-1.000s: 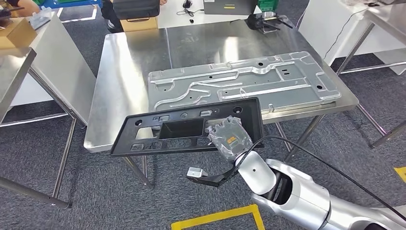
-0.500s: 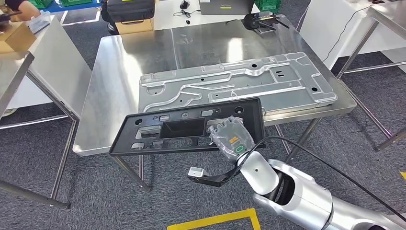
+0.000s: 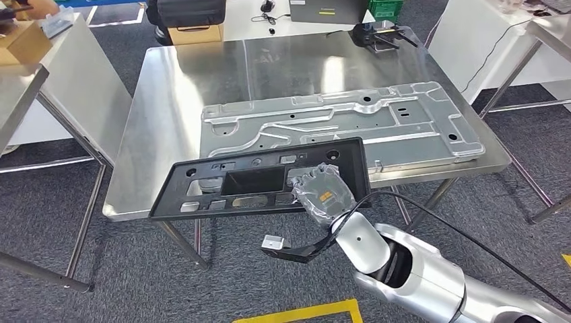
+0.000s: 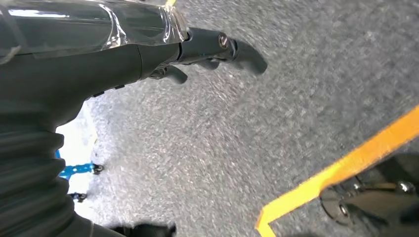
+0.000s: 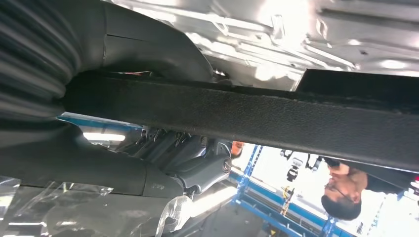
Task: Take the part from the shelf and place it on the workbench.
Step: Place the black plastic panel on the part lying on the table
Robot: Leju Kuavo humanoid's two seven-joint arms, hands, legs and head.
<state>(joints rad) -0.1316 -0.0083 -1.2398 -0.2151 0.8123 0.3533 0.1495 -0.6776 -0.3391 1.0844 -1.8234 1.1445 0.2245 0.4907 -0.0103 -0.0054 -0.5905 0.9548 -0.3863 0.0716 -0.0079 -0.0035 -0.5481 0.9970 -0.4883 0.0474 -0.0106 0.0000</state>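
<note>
Over the steel workbench (image 3: 175,101) edge, right hand (image 3: 323,195) fingers hold the black part (image 3: 262,182), long axis running left-right.

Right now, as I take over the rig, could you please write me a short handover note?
Right hand: holds the black part near its right end, carrying it roughly level.
Left hand: hangs over the carpet, holding nothing; it is open.
Part: in the air at the workbench's near edge, partly over the steel top and overlapping the near edge of the grey metal panel lying there.
Done: the part is off the shelf and brought to the workbench.
Left: lower it onto the workbench, probably on the bare steel left of the panel, then let go.
</note>
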